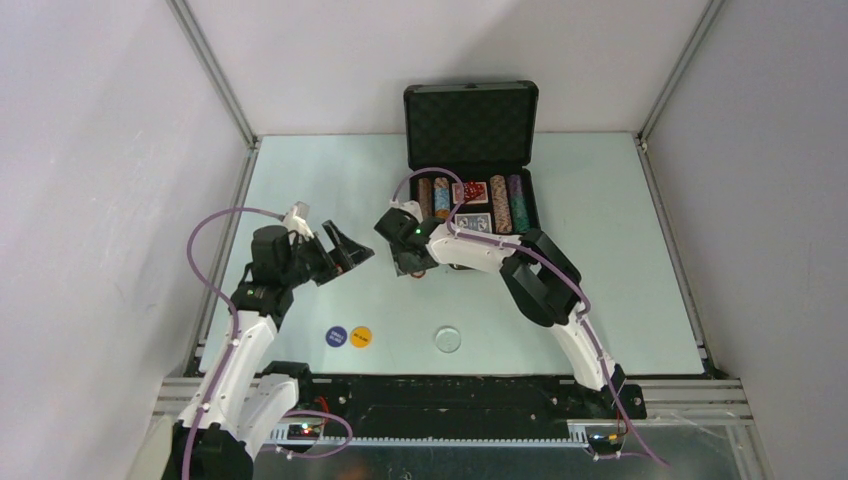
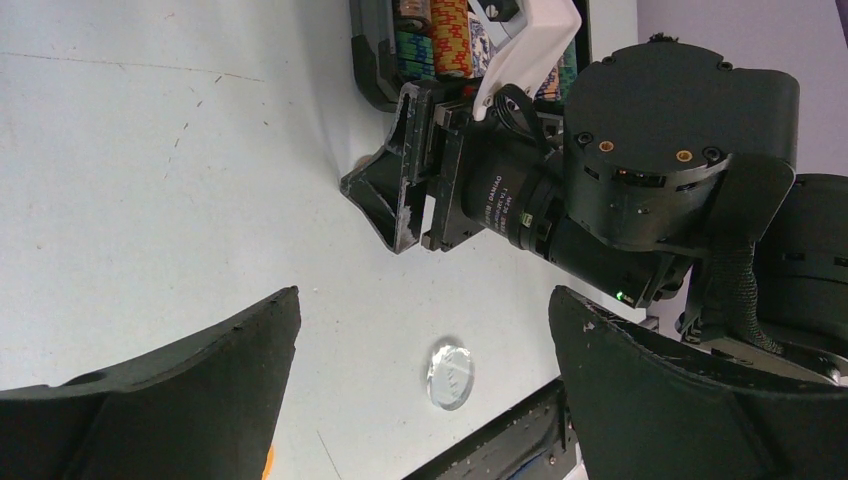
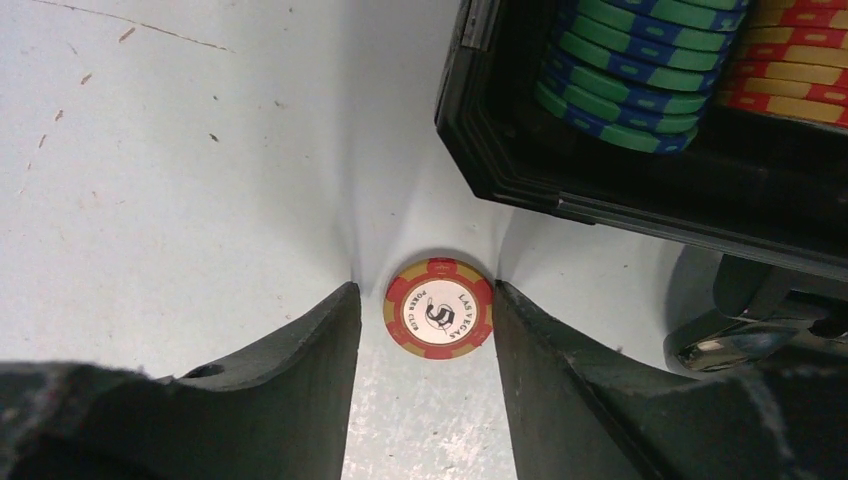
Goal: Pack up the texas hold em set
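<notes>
One red-and-yellow poker chip [image 3: 438,308] lies flat on the pale table [image 1: 600,280], just outside the near left corner of the black case [image 1: 470,125]. The right gripper [image 3: 425,297] straddles it with its jaws apart. One finger stands just beside the chip's rim and the other leaves a narrow gap, so the chip is bracketed, not pinched.

The case sits open at the far middle of the table, its foam-lined lid standing upright. In its base, rows of striped chips [image 1: 500,203] rest on edge. Between the rows is a blue-backed card deck [image 1: 474,222], with red items behind it too small to tell apart. From the right wrist, a green-and-blue row and a red-and-yellow row show just inside the case wall.

The left gripper [image 1: 340,255] hovers over the table well to the left of the case, jaws spread wide and holding nothing.

Near the front edge lie a blue button [image 1: 337,336] and a yellow button [image 1: 361,336] side by side — and, apart to their right, a clear disc [image 1: 448,339].
</notes>
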`<state>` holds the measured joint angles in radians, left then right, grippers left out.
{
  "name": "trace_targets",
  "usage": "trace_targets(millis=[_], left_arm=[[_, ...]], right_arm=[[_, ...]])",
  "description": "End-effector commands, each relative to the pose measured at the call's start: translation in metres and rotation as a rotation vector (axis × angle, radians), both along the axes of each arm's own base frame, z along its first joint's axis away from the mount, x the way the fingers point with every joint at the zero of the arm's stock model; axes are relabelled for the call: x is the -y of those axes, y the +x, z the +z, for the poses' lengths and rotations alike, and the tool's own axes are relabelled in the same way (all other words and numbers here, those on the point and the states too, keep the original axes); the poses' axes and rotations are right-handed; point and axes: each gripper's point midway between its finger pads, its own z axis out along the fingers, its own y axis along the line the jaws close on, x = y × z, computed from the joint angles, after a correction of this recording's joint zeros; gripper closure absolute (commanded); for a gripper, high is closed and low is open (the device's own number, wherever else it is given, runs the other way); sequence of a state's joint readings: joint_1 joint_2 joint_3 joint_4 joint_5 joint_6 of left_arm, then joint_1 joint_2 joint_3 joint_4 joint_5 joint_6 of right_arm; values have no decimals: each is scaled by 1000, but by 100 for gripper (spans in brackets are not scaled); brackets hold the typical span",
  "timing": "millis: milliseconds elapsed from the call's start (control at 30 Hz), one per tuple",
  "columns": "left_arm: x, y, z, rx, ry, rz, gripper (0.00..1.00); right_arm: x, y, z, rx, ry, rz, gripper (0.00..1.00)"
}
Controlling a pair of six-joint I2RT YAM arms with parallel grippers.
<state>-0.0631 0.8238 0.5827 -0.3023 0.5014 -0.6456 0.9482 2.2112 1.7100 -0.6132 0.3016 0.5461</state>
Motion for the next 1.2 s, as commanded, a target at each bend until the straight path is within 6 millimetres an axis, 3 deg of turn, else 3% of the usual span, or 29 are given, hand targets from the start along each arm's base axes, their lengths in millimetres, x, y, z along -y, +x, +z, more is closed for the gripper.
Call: trace_targets(millis=[0, 433, 867, 1167], left_arm=[[0, 2, 8, 38, 3, -15, 2], [0, 2, 8, 35, 0, -13, 2], [-1, 5, 3, 4, -12, 9, 2], [16, 5, -9, -35, -87, 0, 2]], right_arm=[[6, -13, -24, -59, -66, 20, 46], [32, -20, -31, -70, -127, -4, 60], [30, -13, 30, 65, -17, 28, 61], [30, -37, 55, 82, 35, 80, 61]])
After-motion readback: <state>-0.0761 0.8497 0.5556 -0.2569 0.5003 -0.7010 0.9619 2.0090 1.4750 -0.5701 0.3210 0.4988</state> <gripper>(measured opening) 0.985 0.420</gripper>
